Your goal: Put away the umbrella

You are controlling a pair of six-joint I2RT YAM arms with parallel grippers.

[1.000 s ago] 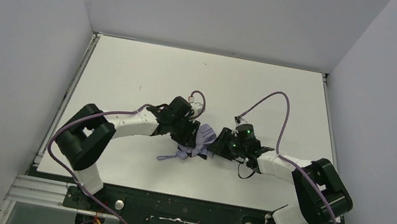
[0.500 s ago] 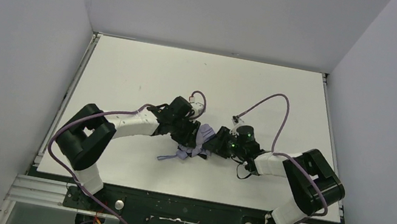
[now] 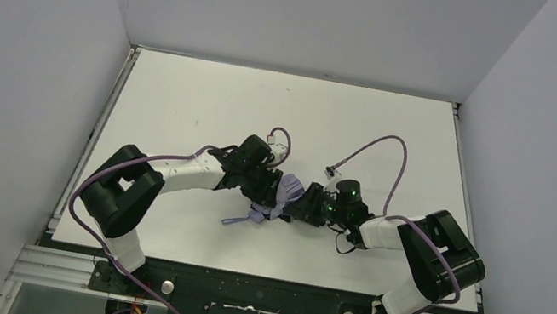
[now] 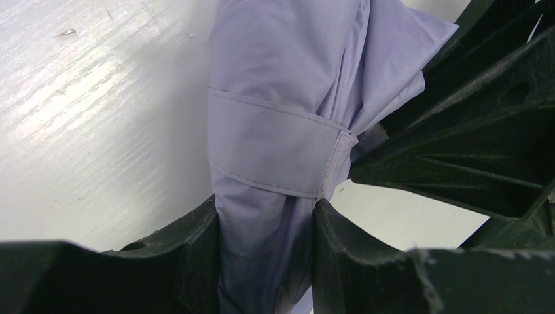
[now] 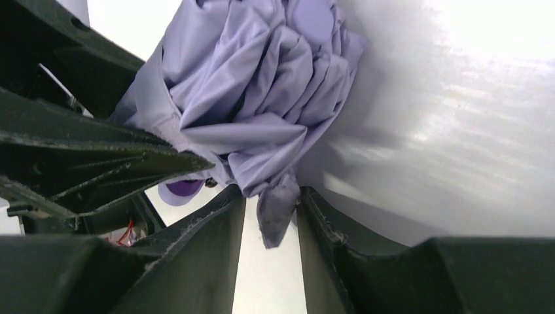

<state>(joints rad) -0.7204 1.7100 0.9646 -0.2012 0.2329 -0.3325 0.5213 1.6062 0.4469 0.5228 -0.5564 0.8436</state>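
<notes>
Clamping the bundled canopy, the left hand point(image 4: 265, 252) stood partly closed, a finger pressed into the lavender cloth on each side, so the umbrella point(image 4: 275, 78) was held fast in it. Just beyond its fingertips a flat strap band point(image 4: 271, 154) wrapped the gathered folds. Past that band the cloth widened and ran on away from the hand. Hard against the bundle, on the far side from that hand's bare stretch of surface point(image 4: 91, 124), sat the black frame of the other arm's hand.

The right hand point(image 5: 271, 219) was likewise partly closed, its fingers point(image 5: 216, 229) set on either side of a hanging fold of the same cloth. Both tips touched the fabric, though a sliver of white showed lower down between one finger and the fold. Beyond its tips the pleats bunched into a loose rosette lying on the surface.

From above, the two hands met nose to nose over the umbrella, which lay between them mid-surface. A loose lavender strip point(image 3: 236, 220) trailed out from under the left hand toward the arm bases.
</notes>
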